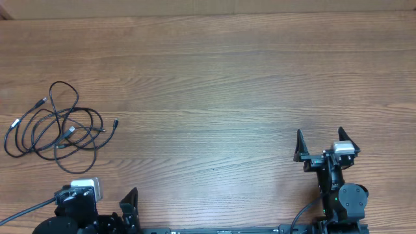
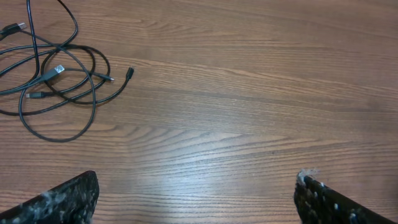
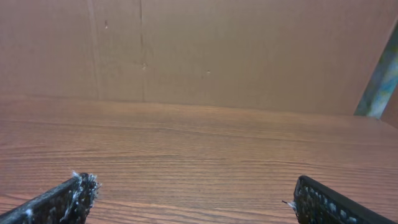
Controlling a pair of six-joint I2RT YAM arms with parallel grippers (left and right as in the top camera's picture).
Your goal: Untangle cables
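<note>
The cables (image 1: 58,123) are thin black cords with small plug ends, looped in a loose bundle at the left of the wooden table. They also show in the left wrist view (image 2: 56,74), at the top left, with a silver-tipped plug in the middle. My left gripper (image 2: 196,186) is open and empty near the front edge, well short of the bundle. My right gripper (image 1: 320,142) is open and empty at the right front, far from the cables; it also shows in the right wrist view (image 3: 196,190).
The wooden table (image 1: 221,84) spreads across the whole overhead view. A brown cardboard wall (image 3: 199,50) stands behind the table's far edge. A thick black wire (image 1: 26,209) runs along the left arm at the bottom left.
</note>
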